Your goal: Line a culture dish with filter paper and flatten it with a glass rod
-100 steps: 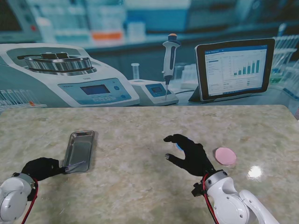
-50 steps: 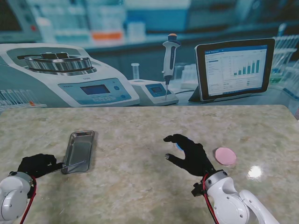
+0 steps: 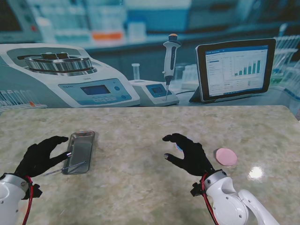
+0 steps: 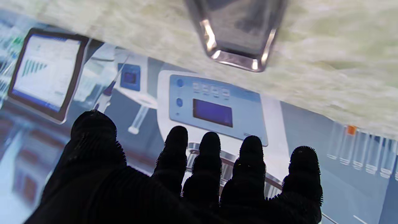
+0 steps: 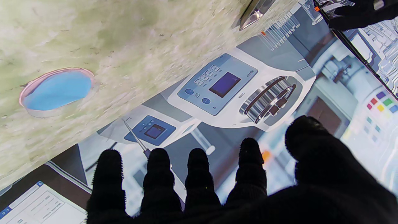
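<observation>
No legible writing is showing anywhere; the printed laboratory backdrop is standing behind the mottled beige stone-look table. The black-gloved left hand is hovering with fingers spread, holding nothing, just beside the rectangular steel tray where the thin glass rod is lying. The black-gloved right hand is hanging open and empty over the round blue-lined culture dish, with the pink filter paper disc lying near its right.

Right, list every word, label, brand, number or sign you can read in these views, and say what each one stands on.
None can be read.
Tablet screen on the backdrop: bar chart and lines of text, too small to read.
Centrifuge panel: a small mark beside the display, too blurred to read.
Smaller device panel: screen and buttons, nothing legible.
Metal tray, pink disc, blue dish, left hand, right hand: no visible text.
</observation>
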Action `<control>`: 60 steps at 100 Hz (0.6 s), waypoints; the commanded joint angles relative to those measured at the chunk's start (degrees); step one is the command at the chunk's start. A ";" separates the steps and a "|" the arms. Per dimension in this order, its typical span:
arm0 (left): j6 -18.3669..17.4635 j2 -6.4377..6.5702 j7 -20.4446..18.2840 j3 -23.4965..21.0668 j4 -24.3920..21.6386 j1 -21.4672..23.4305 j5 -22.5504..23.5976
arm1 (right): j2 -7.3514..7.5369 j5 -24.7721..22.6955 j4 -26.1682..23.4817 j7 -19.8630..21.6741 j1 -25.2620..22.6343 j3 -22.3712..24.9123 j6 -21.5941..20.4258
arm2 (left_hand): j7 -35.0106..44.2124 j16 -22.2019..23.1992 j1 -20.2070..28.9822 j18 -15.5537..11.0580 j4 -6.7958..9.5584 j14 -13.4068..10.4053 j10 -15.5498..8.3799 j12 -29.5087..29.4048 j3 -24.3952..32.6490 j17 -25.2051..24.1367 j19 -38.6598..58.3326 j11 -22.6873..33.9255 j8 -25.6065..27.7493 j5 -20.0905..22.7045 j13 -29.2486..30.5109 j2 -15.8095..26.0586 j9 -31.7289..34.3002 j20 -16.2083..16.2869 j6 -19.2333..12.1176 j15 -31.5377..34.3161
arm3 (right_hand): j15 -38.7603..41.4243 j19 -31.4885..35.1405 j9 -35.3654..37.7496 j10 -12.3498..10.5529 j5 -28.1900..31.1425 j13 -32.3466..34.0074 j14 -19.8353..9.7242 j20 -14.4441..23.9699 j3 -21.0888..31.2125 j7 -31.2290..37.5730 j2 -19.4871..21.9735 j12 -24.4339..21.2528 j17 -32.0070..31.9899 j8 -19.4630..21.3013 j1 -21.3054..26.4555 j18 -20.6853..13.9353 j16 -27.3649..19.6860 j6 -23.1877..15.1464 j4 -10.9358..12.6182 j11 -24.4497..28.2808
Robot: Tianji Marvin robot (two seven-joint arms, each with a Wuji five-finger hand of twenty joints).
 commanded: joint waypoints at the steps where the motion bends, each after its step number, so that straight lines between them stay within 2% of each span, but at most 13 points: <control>1: 0.58 -0.50 0.06 0.95 -2.20 1.08 -1.74 | -0.46 0.32 0.07 -0.15 -0.08 -0.59 0.26 | -3.53 -1.36 1.08 -1.88 1.56 -1.92 -1.28 -1.26 -0.91 -1.33 -5.39 -1.24 -1.92 -1.87 -3.07 2.15 -3.01 0.73 -0.73 -2.82 | -1.87 -0.13 -1.31 -2.41 -2.75 -1.42 -2.01 -0.16 -0.58 -1.58 1.75 -0.30 -1.04 0.18 -0.58 -1.48 -0.48 -0.48 1.02 -0.63; 12: 0.62 -0.73 0.59 2.72 -4.21 1.87 -3.79 | -0.52 0.62 0.12 -0.31 0.23 -1.34 0.48 | -5.84 -1.72 0.97 -2.53 1.58 -2.71 -1.68 -2.01 -1.02 -2.06 -9.89 -2.58 -3.23 -2.62 -5.30 2.52 -4.79 1.90 -1.04 -4.05 | -2.21 -0.74 -1.16 -2.39 -2.88 -1.61 -2.02 -0.59 -0.84 -3.01 1.95 -1.01 -1.11 -1.29 -0.61 -1.45 -0.76 0.38 1.17 -1.12; 26: 0.36 -1.10 2.22 5.85 -5.74 2.20 -6.41 | -0.63 1.10 0.24 -0.70 0.65 -2.26 0.42 | -6.09 -1.99 1.28 -3.61 1.61 -3.56 -2.09 -2.56 -0.94 -2.57 -10.74 -4.04 -3.43 -2.37 -6.27 2.53 -5.08 2.72 -1.42 -4.30 | -2.64 -1.51 -1.33 -2.51 -3.29 -2.06 -2.14 -1.08 -1.04 -3.63 2.03 -1.61 -1.38 -2.14 -0.71 -1.49 -1.06 0.71 1.18 -1.61; 37: -0.27 -1.39 3.83 8.13 -6.70 2.33 -7.92 | -0.71 1.33 0.36 -1.05 0.94 -3.00 0.23 | -6.17 -2.23 1.36 -5.78 1.56 -4.97 -2.31 -2.61 -1.01 -3.21 -11.45 -4.85 -3.44 -2.81 -7.54 2.67 -5.59 2.66 -1.38 -4.66 | -3.37 -3.25 -1.24 -2.46 -3.38 -2.54 -2.65 -2.21 -1.18 -3.59 2.08 -2.48 -1.56 -2.82 -0.69 -1.65 -1.65 0.88 1.17 -2.37; 42: -0.53 -1.53 4.62 9.10 -7.18 2.50 -8.40 | -0.75 1.51 0.45 -1.22 1.00 -3.34 0.01 | -6.59 -2.74 1.33 -6.75 1.56 -5.74 -2.54 -2.88 -1.08 -3.74 -12.47 -6.16 -3.64 -3.53 -8.73 2.82 -5.91 2.18 -1.52 -5.06 | -4.00 -4.89 -1.20 -2.63 -3.65 -2.79 -3.04 -3.43 -1.33 -3.35 2.15 -3.00 -1.38 -3.27 -0.74 -1.97 -2.28 0.75 1.06 -2.80; 51: -0.90 -1.80 6.18 10.86 -7.83 2.84 -9.27 | -0.78 1.75 0.60 -1.42 1.06 -3.93 -0.51 | -7.20 -3.80 1.17 -7.45 1.56 -6.58 -2.94 -3.76 -1.20 -3.07 -14.94 -9.57 -4.03 -4.52 -10.45 3.09 -7.04 -0.83 -2.38 -5.37 | -5.02 -7.65 -1.29 -2.90 -4.13 -3.55 -3.82 -5.50 -1.51 -3.19 2.21 -3.70 -1.47 -3.84 -0.78 -2.65 -3.26 0.74 0.89 -3.80; 54: -1.03 -1.91 6.80 11.46 -7.98 2.98 -9.57 | -0.78 1.82 0.62 -1.43 1.05 -4.11 -0.69 | -7.27 -4.10 1.12 -7.62 1.56 -6.74 -4.72 -3.55 -1.22 -2.96 -15.54 -9.98 -4.09 -4.82 -10.69 3.18 -7.19 -1.81 -2.61 -5.49 | -5.27 -8.33 -1.30 -2.97 -4.27 -3.78 -4.10 -6.02 -1.53 -3.17 2.26 -3.87 -1.51 -3.97 -0.78 -2.83 -3.50 0.66 0.87 -4.11; 60: -1.33 -2.10 7.88 12.56 -8.21 3.35 -10.08 | -0.75 1.99 0.61 -1.39 0.97 -4.39 -1.12 | -7.53 -6.46 0.95 -7.88 1.53 -6.98 -5.20 -3.26 -1.33 -2.57 -16.63 -11.51 -4.31 -5.49 -10.55 3.40 -7.74 -4.60 -2.91 -6.38 | -6.19 -10.02 -1.34 -3.23 -4.62 -4.17 -4.57 -7.36 -1.59 -3.30 2.38 -4.43 -1.47 -4.35 -0.77 -3.36 -4.31 0.64 0.80 -5.17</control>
